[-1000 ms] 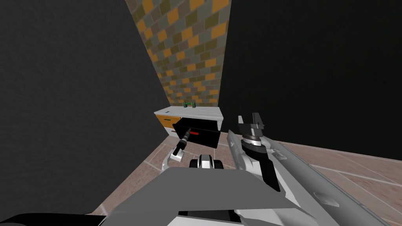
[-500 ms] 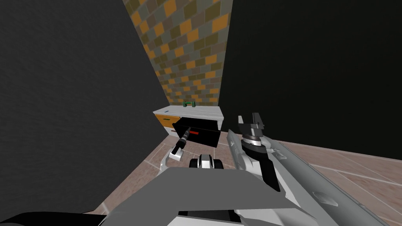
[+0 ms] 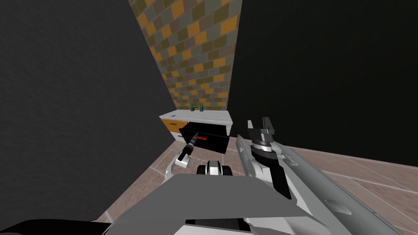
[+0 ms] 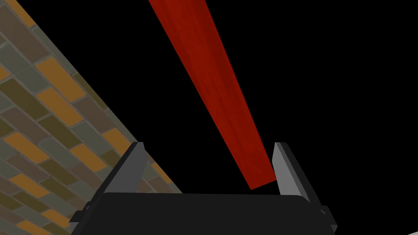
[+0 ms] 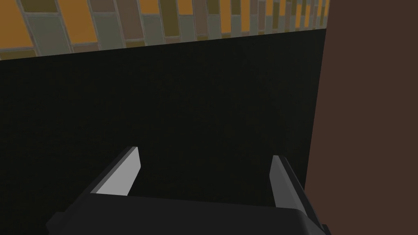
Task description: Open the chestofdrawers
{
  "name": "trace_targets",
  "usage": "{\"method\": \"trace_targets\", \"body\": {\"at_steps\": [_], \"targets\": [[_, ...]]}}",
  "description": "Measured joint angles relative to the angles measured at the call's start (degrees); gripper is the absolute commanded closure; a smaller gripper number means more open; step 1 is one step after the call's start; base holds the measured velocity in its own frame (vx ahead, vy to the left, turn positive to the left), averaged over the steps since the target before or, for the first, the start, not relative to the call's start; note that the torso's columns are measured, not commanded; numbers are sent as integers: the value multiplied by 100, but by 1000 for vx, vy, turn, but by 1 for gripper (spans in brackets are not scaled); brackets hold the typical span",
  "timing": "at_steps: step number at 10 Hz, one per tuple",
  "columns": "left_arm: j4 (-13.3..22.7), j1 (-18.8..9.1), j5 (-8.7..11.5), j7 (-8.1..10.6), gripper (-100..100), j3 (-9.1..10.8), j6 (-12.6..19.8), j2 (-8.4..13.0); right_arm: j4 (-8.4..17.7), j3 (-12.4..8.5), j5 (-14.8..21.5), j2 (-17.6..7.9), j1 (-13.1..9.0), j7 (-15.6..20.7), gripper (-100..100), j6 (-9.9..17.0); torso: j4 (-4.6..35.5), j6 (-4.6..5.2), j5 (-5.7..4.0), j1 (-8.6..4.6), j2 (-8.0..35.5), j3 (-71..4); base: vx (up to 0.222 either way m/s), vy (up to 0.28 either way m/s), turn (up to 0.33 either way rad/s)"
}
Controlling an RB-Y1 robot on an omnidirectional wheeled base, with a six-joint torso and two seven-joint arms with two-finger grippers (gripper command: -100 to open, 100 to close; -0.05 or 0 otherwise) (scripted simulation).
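Note:
The chest of drawers [image 3: 212,117] is low with a white top and stands against the patterned brick wall. Its black drawer [image 3: 214,142] is pulled out toward me and has a red handle [image 3: 202,138] on its front. My left gripper [image 3: 195,137] reaches to that drawer front. In the left wrist view the left gripper [image 4: 208,145] is open, with the red handle [image 4: 212,81] running between the fingers, close against one finger [image 4: 285,167]. My right gripper [image 3: 258,122] is raised to the right of the chest. It is also open [image 5: 206,151] and holds nothing.
An orange drawer front [image 3: 173,123] sits shut to the left of the black drawer. A small green object [image 3: 196,108] rests on the chest's top. Dark walls [image 3: 81,102] stand close on both sides, leaving a narrow strip of tiled floor [image 3: 163,163].
The head view shifted very slightly a second ago and my left forearm edged a little. Drawer and both grippers look the same since then.

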Motion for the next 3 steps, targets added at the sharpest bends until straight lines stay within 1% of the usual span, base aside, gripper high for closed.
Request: {"method": "trace_targets", "body": {"at_steps": [3], "targets": [[18, 13, 5, 7, 0, -5, 6, -1, 0, 0, 0, 0, 0, 0, 0, 0, -11, 2, 6, 5, -14, -6, 0, 0, 0]]}}
